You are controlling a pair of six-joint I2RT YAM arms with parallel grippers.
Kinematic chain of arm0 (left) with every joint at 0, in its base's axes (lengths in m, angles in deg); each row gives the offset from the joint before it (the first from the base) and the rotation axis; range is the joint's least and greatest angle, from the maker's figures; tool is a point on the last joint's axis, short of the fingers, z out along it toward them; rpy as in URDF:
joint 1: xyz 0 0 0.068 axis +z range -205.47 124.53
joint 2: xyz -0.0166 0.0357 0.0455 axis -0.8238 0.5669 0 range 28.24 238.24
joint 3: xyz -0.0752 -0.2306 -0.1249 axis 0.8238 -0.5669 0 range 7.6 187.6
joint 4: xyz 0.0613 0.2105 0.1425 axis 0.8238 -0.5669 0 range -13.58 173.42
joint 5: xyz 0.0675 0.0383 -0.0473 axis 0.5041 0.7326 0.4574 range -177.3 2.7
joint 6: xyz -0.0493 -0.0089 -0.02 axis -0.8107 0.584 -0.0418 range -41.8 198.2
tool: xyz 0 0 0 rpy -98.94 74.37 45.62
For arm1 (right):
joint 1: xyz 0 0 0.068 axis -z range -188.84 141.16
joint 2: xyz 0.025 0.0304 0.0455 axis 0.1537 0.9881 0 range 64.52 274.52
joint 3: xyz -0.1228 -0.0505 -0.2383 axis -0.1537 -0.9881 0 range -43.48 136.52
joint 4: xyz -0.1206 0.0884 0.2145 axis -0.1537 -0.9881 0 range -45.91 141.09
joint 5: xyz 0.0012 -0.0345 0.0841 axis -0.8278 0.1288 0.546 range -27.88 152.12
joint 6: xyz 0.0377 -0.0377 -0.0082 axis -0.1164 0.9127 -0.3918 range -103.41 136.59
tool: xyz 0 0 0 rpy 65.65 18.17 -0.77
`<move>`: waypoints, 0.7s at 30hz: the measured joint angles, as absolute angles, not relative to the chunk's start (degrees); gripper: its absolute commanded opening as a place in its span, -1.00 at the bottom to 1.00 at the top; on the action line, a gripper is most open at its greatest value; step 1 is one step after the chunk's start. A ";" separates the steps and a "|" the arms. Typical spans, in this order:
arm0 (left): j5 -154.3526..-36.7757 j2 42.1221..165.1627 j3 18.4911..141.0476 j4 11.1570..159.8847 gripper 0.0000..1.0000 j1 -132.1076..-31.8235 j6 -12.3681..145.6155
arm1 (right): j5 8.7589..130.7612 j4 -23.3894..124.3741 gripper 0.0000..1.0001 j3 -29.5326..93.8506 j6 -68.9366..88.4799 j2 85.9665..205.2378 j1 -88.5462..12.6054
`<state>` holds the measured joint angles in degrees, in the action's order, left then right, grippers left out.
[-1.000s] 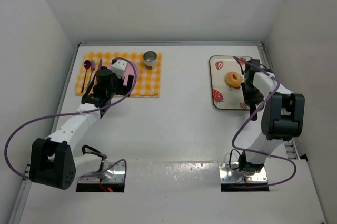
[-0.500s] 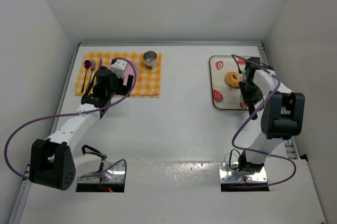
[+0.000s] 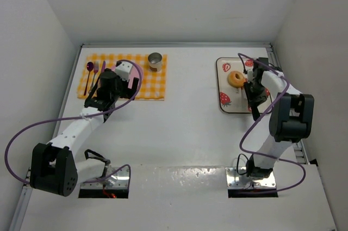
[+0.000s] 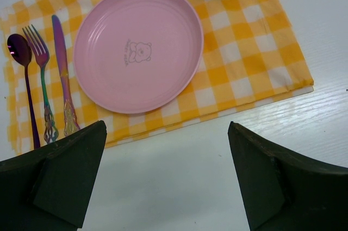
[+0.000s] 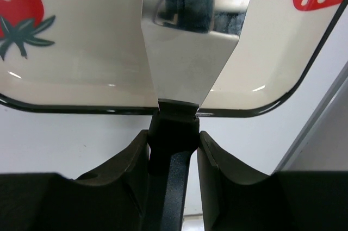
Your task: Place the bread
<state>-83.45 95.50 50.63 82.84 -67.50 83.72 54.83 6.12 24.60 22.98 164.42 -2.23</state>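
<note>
The small golden-brown ring-shaped bread [image 3: 236,79] sits on the white strawberry-print tray [image 3: 239,105] at the upper right of the top view, well apart from the round pink plate [image 4: 138,46] at upper left. The right claw [image 5: 173,147] is clamped on the black handle of a steel spatula [image 5: 193,51], its blade over the tray; the left claw [image 4: 166,144] gapes empty above the plate. Lifting and carrying the bread look yet to be done

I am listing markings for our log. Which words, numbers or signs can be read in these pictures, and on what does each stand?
"WY5124": a code stamped on the blade of the metal spatula, in the right wrist view; the characters after it are unclear.
Round stamp above that code: cut off by the picture edge, unreadable.
Bear print on the pink plate: any lettering in it is too small to read.
No other text can be read.
</note>
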 measured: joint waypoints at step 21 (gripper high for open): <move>-82.96 95.52 50.63 82.62 1.00 -67.50 84.40 | 54.46 8.83 -1.00 35.22 19.92 174.67 -5.99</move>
